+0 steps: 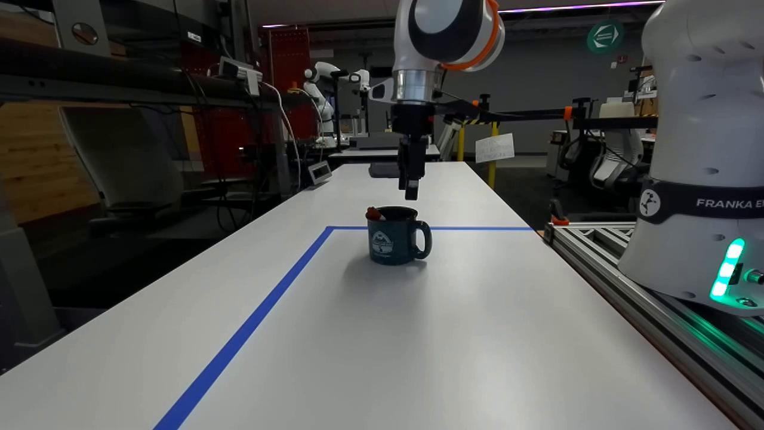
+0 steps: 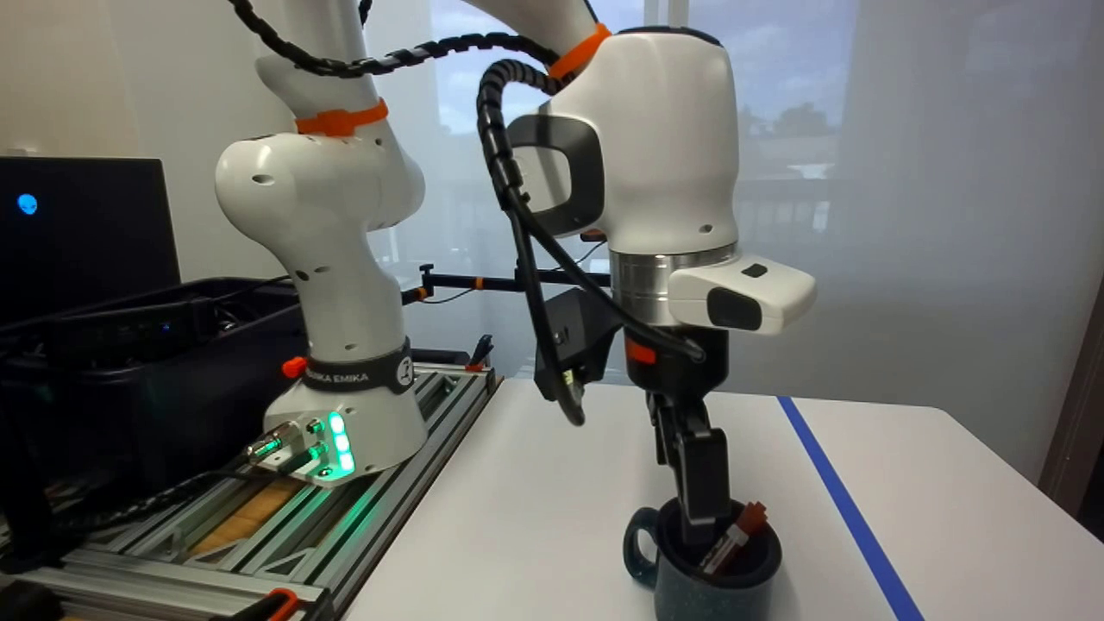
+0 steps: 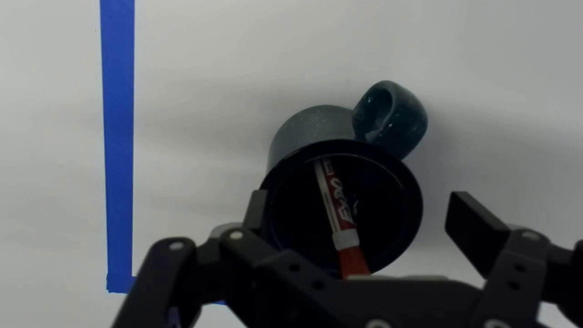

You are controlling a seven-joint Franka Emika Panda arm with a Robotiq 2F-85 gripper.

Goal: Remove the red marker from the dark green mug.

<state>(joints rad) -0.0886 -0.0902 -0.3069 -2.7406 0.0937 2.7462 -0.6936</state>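
The dark green mug (image 1: 391, 242) stands upright on the white table in both exterior views (image 2: 711, 599). The red marker (image 2: 733, 539) leans inside it, its red cap end sticking out past the rim; the cap also shows in an exterior view (image 1: 375, 214). In the wrist view the marker (image 3: 339, 200) lies slanted across the opening of the mug (image 3: 314, 130), its cap end partly hidden behind the gripper body. My gripper (image 3: 360, 202) is open and empty, with its fingers spread wide. In an exterior view the gripper (image 1: 411, 190) points down, above the mug's rim.
Blue tape (image 1: 256, 316) marks lines on the white table (image 1: 453, 334) beside and behind the mug. The mug's handle (image 3: 391, 118) faces the robot base side. A metal rail frame (image 2: 414, 492) runs along the table edge under the robot base (image 2: 354, 423).
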